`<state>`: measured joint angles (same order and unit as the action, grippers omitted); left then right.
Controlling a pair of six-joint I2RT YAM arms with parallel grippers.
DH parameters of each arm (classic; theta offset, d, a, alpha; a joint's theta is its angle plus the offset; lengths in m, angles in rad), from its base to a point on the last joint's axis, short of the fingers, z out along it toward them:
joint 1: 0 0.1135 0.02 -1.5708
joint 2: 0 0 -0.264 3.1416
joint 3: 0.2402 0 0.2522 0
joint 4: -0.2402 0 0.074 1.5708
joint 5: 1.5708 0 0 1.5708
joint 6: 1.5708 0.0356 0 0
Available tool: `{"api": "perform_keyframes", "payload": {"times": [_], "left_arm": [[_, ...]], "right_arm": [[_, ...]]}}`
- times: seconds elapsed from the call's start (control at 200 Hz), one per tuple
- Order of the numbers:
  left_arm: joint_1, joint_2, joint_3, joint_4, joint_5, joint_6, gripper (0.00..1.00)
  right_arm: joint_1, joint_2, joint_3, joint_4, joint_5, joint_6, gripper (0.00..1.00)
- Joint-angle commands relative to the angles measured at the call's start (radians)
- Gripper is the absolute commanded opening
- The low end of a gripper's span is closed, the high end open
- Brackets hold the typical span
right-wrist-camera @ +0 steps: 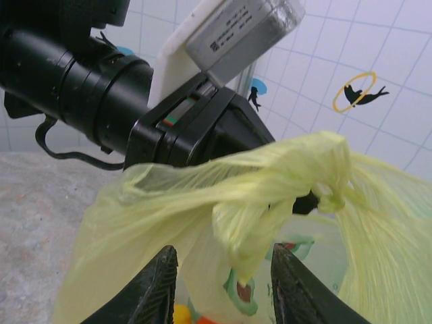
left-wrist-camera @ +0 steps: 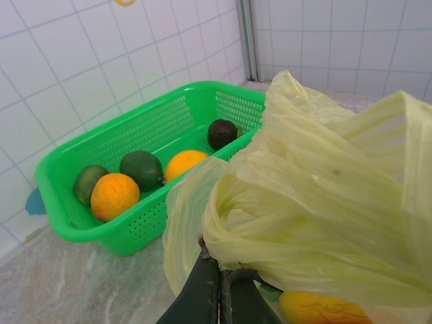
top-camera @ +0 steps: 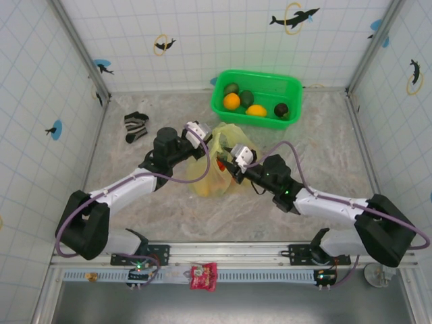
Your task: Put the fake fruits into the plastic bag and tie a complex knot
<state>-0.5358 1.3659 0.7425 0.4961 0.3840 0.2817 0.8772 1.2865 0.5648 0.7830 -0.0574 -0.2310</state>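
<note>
Bag: the plastic bag (top-camera: 212, 169) stood bunched on the counter (top-camera: 304, 202) between the two arms, near the green basket (top-camera: 291, 86).
Fruit: several fake fruits (top-camera: 232, 101) lay in the basket. I made out at least one yellow fruit (left-wrist-camera: 317, 308) under the film inside the bag.
Left end effector (left-wrist-camera: 219, 297): closed, pinching a fold of the bag's film.
Right end effector (right-wrist-camera: 223, 260): fingers stood apart with a gathered strip of bag hanging between them. I judged nothing was gripped.
Handling: I judged the film thin, limp and slippery, with the only weight coming from the fruit. It looked best taken at the gathered handles, not at the loose wall.
Right wrist view: gave me a bunched twist (right-wrist-camera: 329, 194) in the film beside the left end effector's tip, a detail too small to read from above.
Left wrist view: gave me the pinch itself and the basket's contents close up.
</note>
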Motion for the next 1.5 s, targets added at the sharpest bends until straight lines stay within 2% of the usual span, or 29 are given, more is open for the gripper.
{"api": "perform_keyframes", "payload": {"times": [0.0, 0.09, 0.13, 0.315, 0.6, 0.841, 1.121, 1.206, 1.376, 1.496], "left_arm": [[-0.005, 0.001, -0.015, 0.010, 0.028, -0.014, 0.00], [-0.008, 0.001, -0.018, 0.014, 0.029, -0.014, 0.00], [-0.009, 0.001, -0.017, 0.015, 0.031, -0.012, 0.00], [-0.010, -0.004, -0.023, 0.019, 0.024, -0.007, 0.00], [0.003, -0.020, -0.037, 0.050, -0.099, -0.015, 0.00], [0.023, -0.037, -0.059, 0.089, -0.151, -0.024, 0.00], [0.045, -0.057, -0.086, 0.139, -0.233, -0.042, 0.00], [0.046, -0.059, -0.085, 0.139, -0.306, -0.042, 0.00], [0.060, -0.065, -0.135, 0.206, -0.538, -0.084, 0.00], [0.098, -0.052, -0.172, 0.214, -0.618, -0.167, 0.00]], "right_arm": [[0.003, 0.032, 0.063, 0.055, -0.002, -0.009, 0.40], [0.004, 0.052, 0.079, 0.057, 0.002, -0.005, 0.39], [0.002, 0.057, 0.084, 0.059, 0.005, -0.003, 0.35], [-0.002, 0.055, 0.082, 0.062, 0.025, 0.002, 0.00], [-0.021, -0.076, -0.037, -0.003, 0.083, 0.054, 0.00], [-0.034, -0.232, -0.183, -0.103, 0.141, 0.099, 0.00], [-0.082, -0.365, -0.274, -0.197, 0.260, 0.190, 0.00], [-0.096, -0.375, -0.277, -0.237, 0.304, 0.239, 0.00], [-0.126, -0.410, -0.281, -0.338, 0.431, 0.323, 0.00], [-0.178, -0.468, -0.337, -0.375, 0.472, 0.413, 0.00]]}}
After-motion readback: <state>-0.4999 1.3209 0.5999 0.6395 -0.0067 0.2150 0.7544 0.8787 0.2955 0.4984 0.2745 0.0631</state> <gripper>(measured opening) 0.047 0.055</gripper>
